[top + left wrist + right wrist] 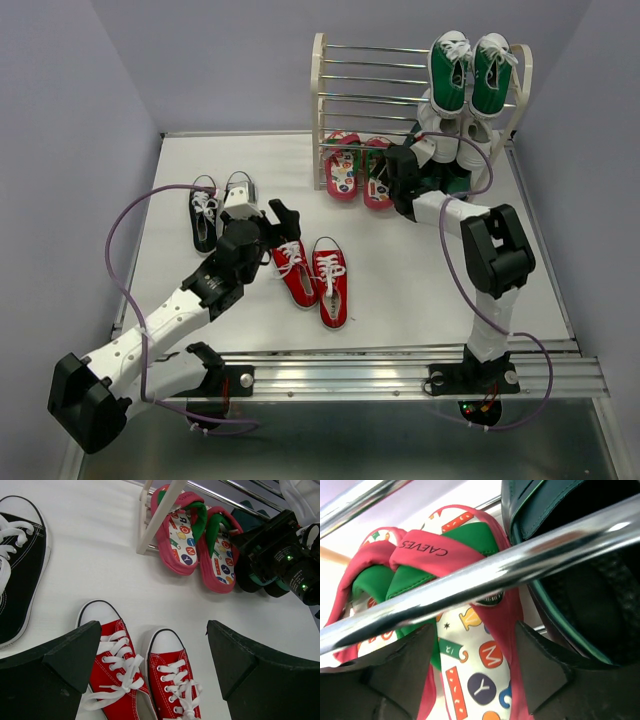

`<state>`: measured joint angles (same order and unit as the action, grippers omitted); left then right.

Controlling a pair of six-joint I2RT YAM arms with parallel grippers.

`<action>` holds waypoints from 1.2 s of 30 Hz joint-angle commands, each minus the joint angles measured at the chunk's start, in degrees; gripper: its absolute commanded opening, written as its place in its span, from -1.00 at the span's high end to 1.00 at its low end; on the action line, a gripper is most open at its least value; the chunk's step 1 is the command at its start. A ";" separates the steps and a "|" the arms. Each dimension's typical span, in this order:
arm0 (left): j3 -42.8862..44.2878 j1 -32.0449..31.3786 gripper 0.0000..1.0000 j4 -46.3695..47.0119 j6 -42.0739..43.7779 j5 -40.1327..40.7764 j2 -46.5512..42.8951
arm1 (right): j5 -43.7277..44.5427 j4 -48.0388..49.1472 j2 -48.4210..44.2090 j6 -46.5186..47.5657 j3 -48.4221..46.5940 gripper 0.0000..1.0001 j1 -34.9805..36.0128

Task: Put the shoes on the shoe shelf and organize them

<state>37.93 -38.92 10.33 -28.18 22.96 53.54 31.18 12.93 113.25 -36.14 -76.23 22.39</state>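
Observation:
The red sneakers [315, 277] lie side by side mid-table, and my open left gripper [281, 222] hovers high above the table; in the left wrist view [150, 665] its jaws stand wide over both red shoes [170, 685]. The black sneakers [220, 205] lie at the left, behind my left arm. The pink-red flip-flops [358, 170] rest at the bottom of the shoe shelf [320, 100]. My right gripper [385, 182] is at the right flip-flop [480, 680], its fingers [540, 670] opening near both edges of the sole, under a silver rod [495, 575].
Green sneakers [470, 75] stand on the shelf's top tier at the right, with white sneakers [450, 135] on the tier below. A dark shoe [590, 595] sits right of the flip-flop. Purple walls close in the table's sides.

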 commanded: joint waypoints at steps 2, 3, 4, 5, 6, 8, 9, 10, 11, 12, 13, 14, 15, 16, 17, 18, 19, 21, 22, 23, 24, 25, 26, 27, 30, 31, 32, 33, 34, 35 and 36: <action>-1.02 0.16 -0.98 0.66 -0.47 0.60 -2.21 | -3.40 3.60 -6.63 0.80 2.92 -0.54 -0.86; -1.02 0.16 -0.98 0.48 -0.55 0.51 -2.30 | -3.75 3.51 -7.42 1.24 4.40 -0.60 -0.86; -1.02 0.16 -0.98 0.40 -0.64 0.42 -2.47 | -5.58 3.33 -8.82 1.86 5.12 -0.64 -0.86; -1.28 0.16 -0.98 0.31 -0.82 0.42 -2.56 | -6.30 2.98 -9.53 3.17 5.64 -0.69 -0.25; -1.37 0.16 -0.98 0.31 -0.91 0.24 -2.74 | -7.09 2.63 -10.15 4.14 6.78 -0.72 -0.24; -1.63 0.16 -0.98 0.39 -0.99 0.07 -3.18 | -9.28 0.44 -11.82 5.90 7.58 -0.77 0.37; -1.81 0.16 -0.98 0.40 -1.17 -0.11 -3.35 | -9.82 -1.14 -12.43 7.47 8.71 -0.80 1.07; -1.98 0.16 -0.98 0.40 -1.17 -0.11 -3.44 | -10.17 -2.11 -12.88 8.18 9.34 -0.83 1.60; -2.07 0.16 -0.98 0.40 -1.34 -0.20 -3.61 | -10.00 -2.99 -13.40 8.80 9.78 -0.87 1.60; -2.33 0.16 -0.98 0.40 -1.43 -0.28 -3.53 | -10.00 -3.87 -13.84 10.55 10.13 -0.97 2.47; -2.42 0.16 -0.98 0.57 -1.43 -0.28 -3.53 | -9.21 -6.14 -13.85 10.83 10.48 -0.99 3.00; -2.42 0.16 -0.98 0.57 -1.43 -0.46 -3.44 | -7.03 -7.12 -13.85 11.44 10.57 -1.00 3.79; -2.42 0.16 -0.98 0.48 -1.43 -0.55 -3.35 | -6.49 -8.17 -13.41 11.70 10.57 -1.00 3.80; -2.42 0.24 -0.98 0.40 -1.43 -0.55 -3.27 | -5.35 -10.53 -13.15 11.62 10.48 -1.00 3.80; -2.34 0.16 -0.98 0.31 -1.43 -0.64 -3.27 | -5.17 -11.43 -12.88 11.53 10.40 -1.00 3.80; -2.34 0.24 -0.98 0.22 -1.43 -0.64 -3.27 | -4.99 -12.13 -12.53 11.27 10.40 -1.00 4.32; -2.34 0.16 -0.98 0.22 -1.43 -0.64 -3.35 | -4.90 -12.57 -11.92 11.18 10.48 -1.00 4.33; -2.51 0.16 -0.98 0.48 -1.52 -0.55 -3.44 | -5.95 -14.40 -9.82 12.23 9.09 -1.00 4.33; -2.43 0.16 -0.98 0.48 -1.52 -0.64 -3.35 | -6.30 -15.64 -8.85 12.58 7.95 -1.00 4.33; -2.34 0.16 -0.98 0.48 -1.61 -0.55 -3.18 | -6.83 -17.31 -6.58 13.11 5.32 -1.00 4.33; -2.34 0.16 -0.98 0.48 -1.61 -0.55 -3.18 | -6.83 -17.32 -6.55 13.11 4.95 -1.00 4.33; -2.34 0.16 -0.98 0.48 -1.61 -0.55 -3.09 | -7.09 -17.32 -6.03 13.37 4.51 -1.00 4.33; -2.51 0.16 -0.98 0.57 -1.61 -0.64 -3.09 | -7.53 -17.41 -4.89 13.81 3.72 -1.00 4.33; -2.60 0.24 -0.98 0.66 -1.61 -0.55 -3.18 | -7.62 -17.32 -4.45 14.08 3.19 -1.00 4.33; -2.69 0.24 -0.98 0.66 -1.61 -0.55 -3.27 | -8.76 -17.32 -2.51 15.13 1.87 -1.00 4.33; -2.69 0.24 -0.98 0.66 -1.61 -0.46 -3.35 | -9.03 -17.32 -2.16 15.22 1.00 -1.00 4.33; -2.78 0.24 -0.98 0.66 -1.61 -0.46 -3.35 | -9.03 -17.32 -1.72 15.40 0.56 -1.00 4.33; -2.78 0.24 -0.98 0.75 -1.61 -0.46 -3.35 | -8.77 -17.32 -0.94 15.75 0.03 -1.00 4.33; -2.78 0.24 -0.98 0.75 -1.52 -0.46 -3.27 | -8.59 -17.41 -0.58 15.92 -0.85 -1.00 4.33; -2.78 0.24 -0.98 0.75 -1.44 -0.37 -3.27 | -8.77 -17.41 -0.31 16.27 -1.20 -1.00 4.33; -2.78 0.24 -0.98 0.83 -1.43 -0.46 -3.27 | -8.68 -17.32 -0.05 16.19 -1.55 -1.00 4.33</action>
<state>35.99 -38.87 9.10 -29.69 22.11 51.24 22.39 -4.86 112.51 -21.67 -74.17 26.72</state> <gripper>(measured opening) 0.986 0.995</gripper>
